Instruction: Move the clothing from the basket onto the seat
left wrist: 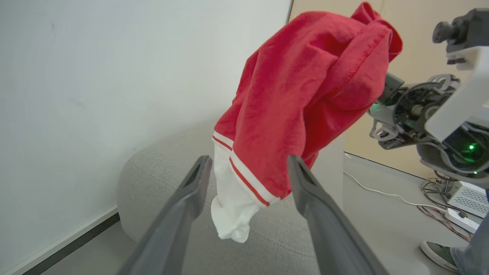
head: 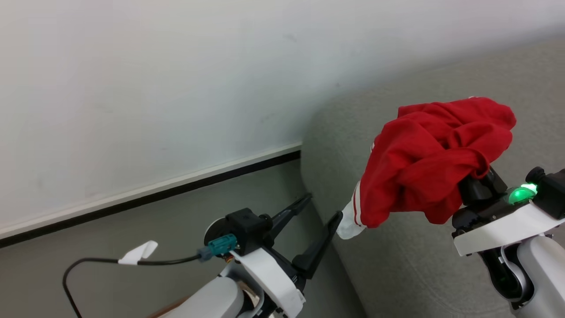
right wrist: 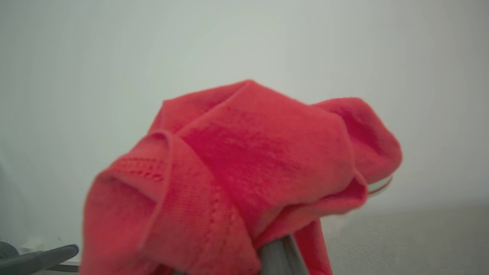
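Shirt (head: 423,159) clamped in your right hand (head: 476,181) at three o'clock, left hand (head: 324,206) open: lower it over the seat (head: 397,274) before releasing.

red garment (head: 423,159) in right gripper (head: 476,171), above seat (head: 397,265)

This looks like a test room or lab, made up a bit like a living room, not a real home. There is a big grey sofa (head: 397,265) with a round corner, close to a bare white wall (head: 132,88). Nothing hangs on that wall; it has just a white and black strip (head: 154,191) along the bottom. The floor (head: 132,238) is plain, smooth and grey, like in a work place. In the left wrist view a tan wall (left wrist: 416,23) stands behind. Loose cords (left wrist: 382,193) run over the floor near a white power strip (left wrist: 460,220) and a white box (left wrist: 469,196) with little holes. A person's shoe (left wrist: 437,253) stands close by.
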You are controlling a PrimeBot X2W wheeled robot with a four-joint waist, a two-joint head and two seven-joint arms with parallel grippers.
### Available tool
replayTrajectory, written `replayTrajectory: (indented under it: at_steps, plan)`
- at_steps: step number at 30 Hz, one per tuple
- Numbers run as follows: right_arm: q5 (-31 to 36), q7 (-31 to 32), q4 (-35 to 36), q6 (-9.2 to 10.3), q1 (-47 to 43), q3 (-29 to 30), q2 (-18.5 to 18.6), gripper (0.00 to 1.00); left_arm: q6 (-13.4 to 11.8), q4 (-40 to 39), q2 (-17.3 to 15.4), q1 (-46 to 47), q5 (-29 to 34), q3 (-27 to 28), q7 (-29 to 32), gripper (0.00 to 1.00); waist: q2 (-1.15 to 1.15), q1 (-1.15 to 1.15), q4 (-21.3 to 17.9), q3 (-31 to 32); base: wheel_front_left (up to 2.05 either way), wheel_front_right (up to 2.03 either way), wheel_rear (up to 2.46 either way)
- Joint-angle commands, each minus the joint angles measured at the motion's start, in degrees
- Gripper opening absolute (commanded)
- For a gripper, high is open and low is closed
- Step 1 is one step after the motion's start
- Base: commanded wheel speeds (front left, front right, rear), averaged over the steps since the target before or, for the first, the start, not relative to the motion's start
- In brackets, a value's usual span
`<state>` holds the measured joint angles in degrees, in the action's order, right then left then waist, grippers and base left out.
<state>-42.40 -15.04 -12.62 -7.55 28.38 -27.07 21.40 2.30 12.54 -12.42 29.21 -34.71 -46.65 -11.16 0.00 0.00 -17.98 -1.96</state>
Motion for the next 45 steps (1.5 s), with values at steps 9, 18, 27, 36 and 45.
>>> replayTrajectory:
  at_steps: [9, 18, 27, 36, 45]
  plan:
    - [2.3, -0.2, 4.46, 0.12, -3.28, 4.41, -0.17, 0.0, 0.3, 0.71, -1.22, 1.61, 2.56, -1.57, 0.16, 1.0, 0.0, 0.0, -7.95, -4.04, 0.0, 0.0, 0.0]
    - [1.31, -0.2, 6.04, 0.12, -4.35, 7.21, -0.7, 0.0, 0.53, 0.64, -1.4, 2.9, 3.32, -2.45, 0.49, 1.0, 0.0, 0.0, -8.45, -6.31, 0.0, 0.0, 0.0]
    - [-3.46, -0.18, 3.81, 0.12, 2.75, 10.93, 3.29, 0.0, -0.38, -1.69, -2.85, 5.79, 4.14, -1.63, 1.94, 1.0, 0.0, 0.0, -3.96, -13.43, 0.0, 0.0, 0.0]
    - [-6.03, -0.19, -4.2, 0.12, 13.89, 13.34, 10.15, 0.0, -1.37, -5.59, -4.78, 10.49, 5.38, -0.48, 4.46, 1.0, 0.0, 0.0, 2.97, -24.5, 0.0, 0.0, 0.0]
    - [-5.19, -0.12, -15.85, 0.13, 22.8, 14.69, 16.76, 0.0, -2.29, -7.61, -4.85, 14.5, 6.7, 0.65, 4.7, 1.0, 0.0, 0.0, 8.62, -32.81, 0.0, 0.0, 0.0]
